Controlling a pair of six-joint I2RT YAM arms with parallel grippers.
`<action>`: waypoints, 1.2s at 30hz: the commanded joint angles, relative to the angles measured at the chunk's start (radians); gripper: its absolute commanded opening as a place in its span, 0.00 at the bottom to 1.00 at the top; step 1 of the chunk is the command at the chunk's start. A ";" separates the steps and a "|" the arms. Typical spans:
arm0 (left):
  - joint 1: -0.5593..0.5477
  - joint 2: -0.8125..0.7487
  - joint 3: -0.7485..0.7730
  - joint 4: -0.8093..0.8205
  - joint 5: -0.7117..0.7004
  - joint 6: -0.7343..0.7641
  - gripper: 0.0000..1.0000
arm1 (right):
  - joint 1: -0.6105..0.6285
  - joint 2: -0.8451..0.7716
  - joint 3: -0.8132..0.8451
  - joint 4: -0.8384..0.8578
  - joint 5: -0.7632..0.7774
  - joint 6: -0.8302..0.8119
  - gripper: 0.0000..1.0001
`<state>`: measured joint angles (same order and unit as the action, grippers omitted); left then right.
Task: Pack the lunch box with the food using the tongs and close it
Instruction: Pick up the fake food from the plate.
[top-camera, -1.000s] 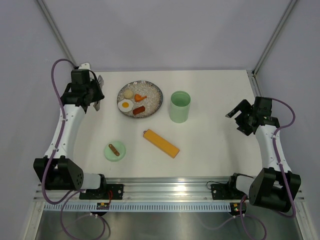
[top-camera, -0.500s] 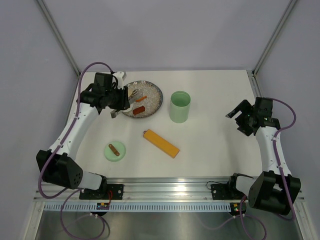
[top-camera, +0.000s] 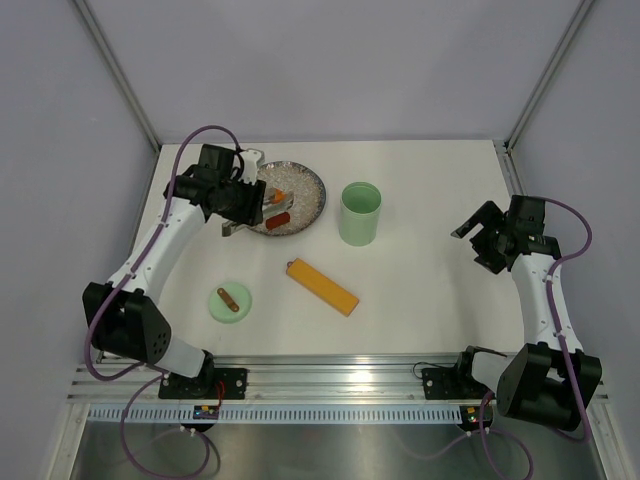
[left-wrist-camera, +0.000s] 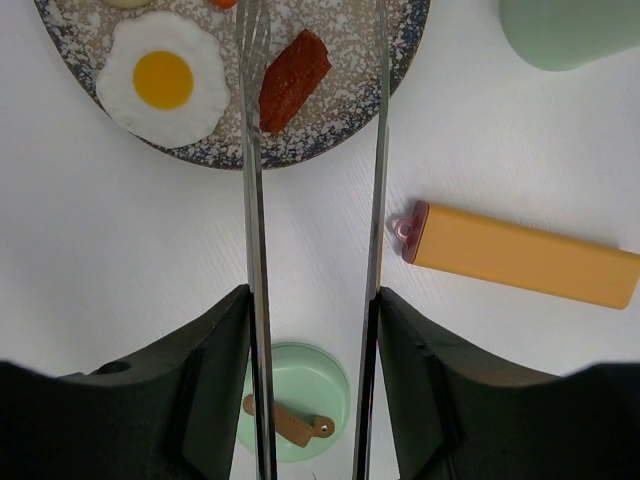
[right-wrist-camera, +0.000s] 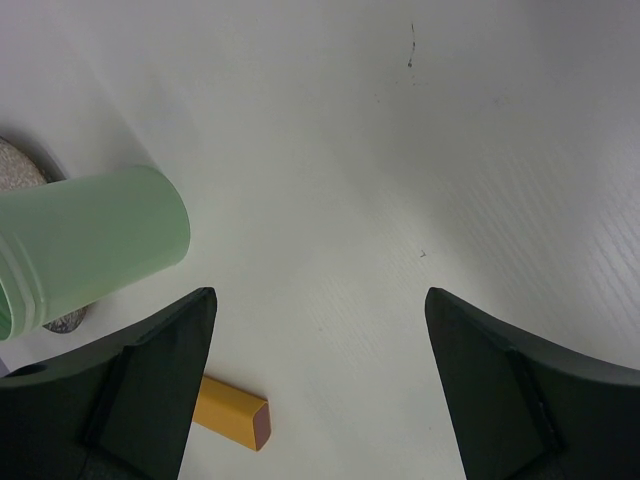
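My left gripper (left-wrist-camera: 312, 295) (top-camera: 240, 200) is part open, holding the tongs (left-wrist-camera: 252, 200), one slim metal arm pressed against each finger. The tongs reach out over the speckled plate (left-wrist-camera: 400, 50), their arms spread apart, with the reddish-brown sausage (left-wrist-camera: 292, 80) (top-camera: 278, 218) lying between them. A fried-egg piece (left-wrist-camera: 162, 80) sits left of the tongs. The mint-green lunch box (top-camera: 360, 212) (right-wrist-camera: 90, 245) stands open, right of the plate. Its lid (top-camera: 231, 301) (left-wrist-camera: 300, 400), with a brown handle, lies on the table near the front left. My right gripper (top-camera: 478, 232) (right-wrist-camera: 320, 320) hangs open and empty at the far right.
A long orange-yellow bar (top-camera: 322, 287) (left-wrist-camera: 520, 258) (right-wrist-camera: 232, 412) lies slantwise on the table between the lid and the lunch box. An orange piece (top-camera: 280, 195) shows on the plate (top-camera: 305, 190) beside the left arm. Slanted frame posts rise at both back corners.
My left arm swung from the table's back left corner to over the plate, carrying the tongs, whose arms have spread wider. The right arm has not moved.
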<state>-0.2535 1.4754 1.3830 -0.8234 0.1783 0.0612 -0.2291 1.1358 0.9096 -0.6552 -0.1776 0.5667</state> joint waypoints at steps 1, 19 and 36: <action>-0.003 0.028 0.060 0.010 -0.017 0.058 0.54 | 0.002 -0.018 0.031 -0.014 -0.008 -0.028 0.93; -0.004 0.155 0.041 -0.008 -0.066 0.089 0.54 | 0.002 -0.008 0.014 0.008 -0.028 -0.019 0.93; -0.004 0.186 0.028 -0.042 -0.096 0.078 0.54 | 0.002 -0.001 0.011 0.019 -0.039 -0.016 0.93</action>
<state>-0.2543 1.6474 1.3987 -0.8680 0.1047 0.1345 -0.2291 1.1400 0.9096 -0.6571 -0.1967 0.5579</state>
